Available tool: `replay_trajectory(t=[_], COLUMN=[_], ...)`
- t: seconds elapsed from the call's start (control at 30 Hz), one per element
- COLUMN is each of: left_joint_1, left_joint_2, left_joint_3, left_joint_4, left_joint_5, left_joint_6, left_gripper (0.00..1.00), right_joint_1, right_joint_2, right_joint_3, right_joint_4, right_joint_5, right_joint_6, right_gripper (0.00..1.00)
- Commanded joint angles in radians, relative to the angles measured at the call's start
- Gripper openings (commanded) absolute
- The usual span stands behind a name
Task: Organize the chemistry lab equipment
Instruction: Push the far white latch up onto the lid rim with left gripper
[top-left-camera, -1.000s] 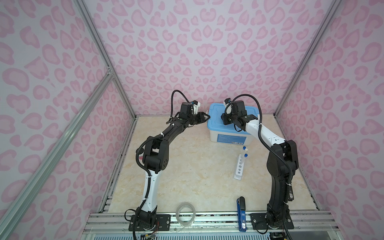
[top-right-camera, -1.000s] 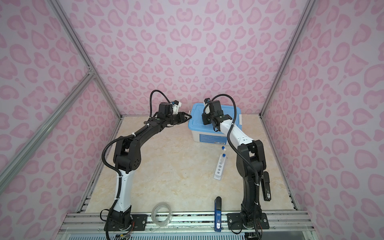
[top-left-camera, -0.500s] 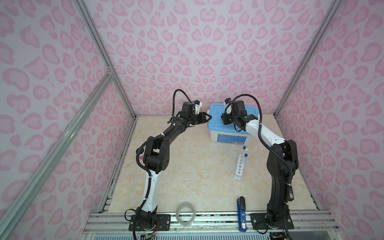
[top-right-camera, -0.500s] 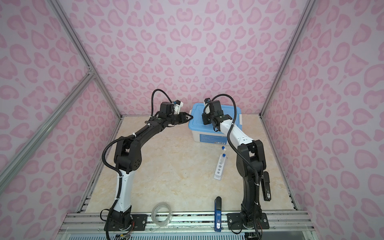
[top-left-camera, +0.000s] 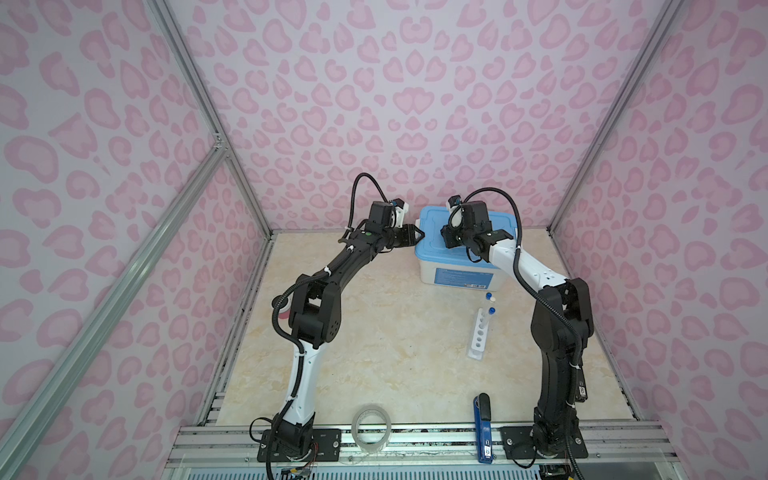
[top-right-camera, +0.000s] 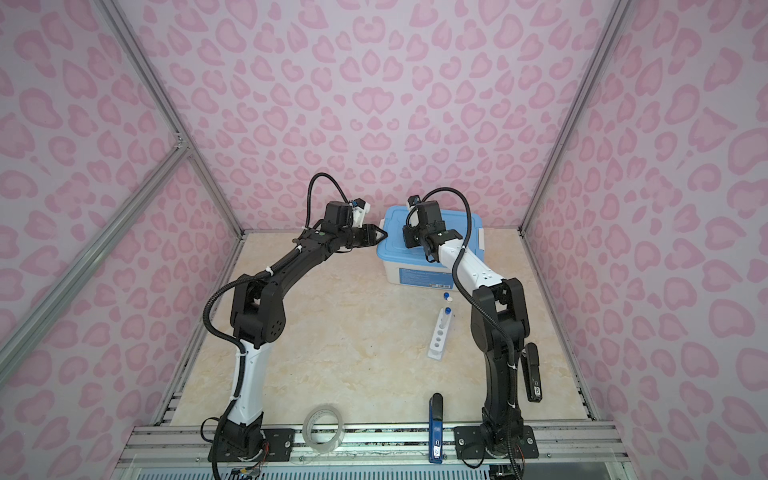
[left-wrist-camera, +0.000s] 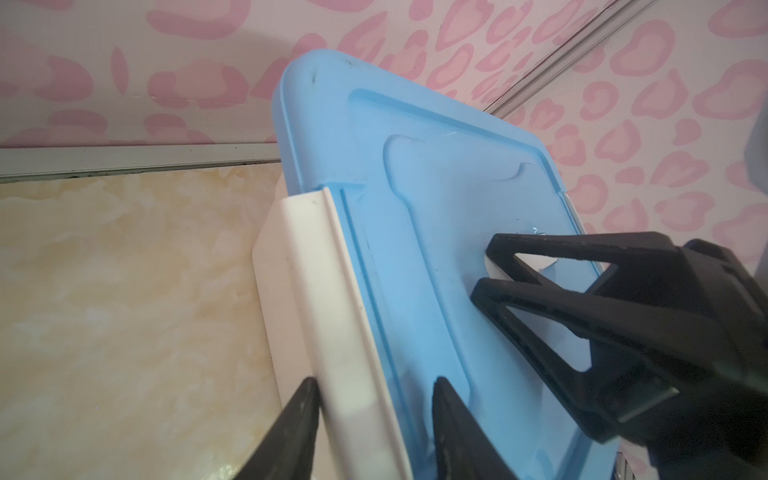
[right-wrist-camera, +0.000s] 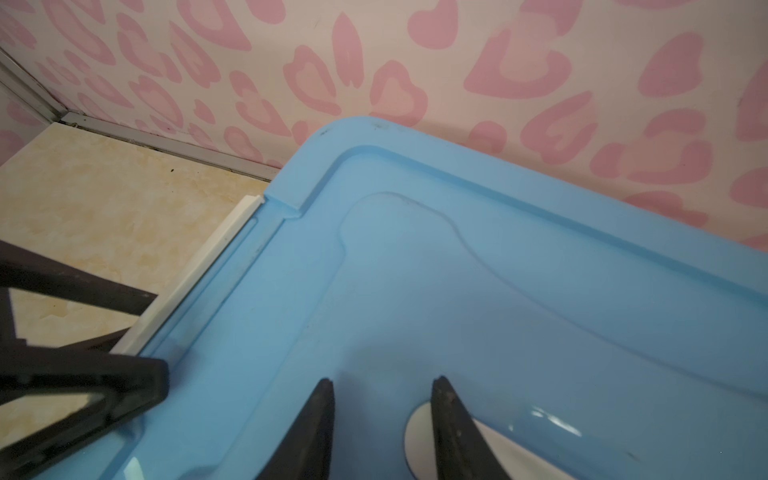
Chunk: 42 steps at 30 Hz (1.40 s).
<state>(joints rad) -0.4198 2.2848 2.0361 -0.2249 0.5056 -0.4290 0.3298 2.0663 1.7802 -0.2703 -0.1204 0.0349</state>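
A white box (top-left-camera: 453, 277) with a blue lid (top-left-camera: 430, 253) stands at the back in both top views. My left gripper (left-wrist-camera: 377, 382) is closed over the white latch (left-wrist-camera: 316, 266) on the lid's left edge: one finger lies against the latch's outer face, the other on the lid. My right gripper (right-wrist-camera: 383, 380) rests on the lid top, open, with only bare lid between its fingers. In front of the box stands the white rack (top-left-camera: 478, 340) with one blue-capped test tube (top-left-camera: 491, 311). A small white-and-blue bottle (top-left-camera: 489, 296) sits behind the rack.
A clear tape roll (top-left-camera: 371, 428) and a dark blue stapler (top-left-camera: 482, 428) lie at the front rail. A white rounded patch (right-wrist-camera: 417, 432) shows on the lid beside one right fingertip. The box stands close to the back wall.
My left gripper has crept a little to the right, onto the box's latch. The right arm has hardly moved.
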Motion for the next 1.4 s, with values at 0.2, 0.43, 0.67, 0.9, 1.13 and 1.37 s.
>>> replay_trajectory(t=[0.2, 0.43, 0.67, 0.9, 1.13, 1.37], left_joint_1=[-0.03, -0.043, -0.06, -0.071, -0.07, -0.05], left_joint_2=[-0.094, -0.088, -0.109, -0.095, -0.109, -0.118], left_joint_3=[0.044, 0.076, 0.091, 0.119, 0.127, 0.155], left_joint_4=[-0.069, -0.118, -0.145, -0.147, -0.143, -0.126], left_joint_5=[-0.018, -0.064, -0.118, -0.107, -0.127, -0.079], left_joint_6=[0.074, 0.107, 0.154, 0.155, 0.156, 0.133], left_gripper=[0.47, 0.47, 0.46, 0.46, 0.51, 0.59], right_joint_1=[0.002, 0.002, 0.002, 0.001, -0.003, -0.009], right_joint_2=[0.032, 0.034, 0.044, 0.052, 0.058, 0.062], right_joint_3=[-0.037, -0.05, -0.051, -0.047, -0.047, -0.05], right_joint_4=[-0.146, -0.132, -0.122, -0.123, -0.122, -0.118], right_joint_5=[0.001, -0.005, -0.012, -0.013, -0.016, -0.024], right_joint_6=[0.02, 0.029, 0.04, 0.046, 0.051, 0.059], right_gripper=[0.39, 0.39, 0.39, 0.39, 0.39, 0.39])
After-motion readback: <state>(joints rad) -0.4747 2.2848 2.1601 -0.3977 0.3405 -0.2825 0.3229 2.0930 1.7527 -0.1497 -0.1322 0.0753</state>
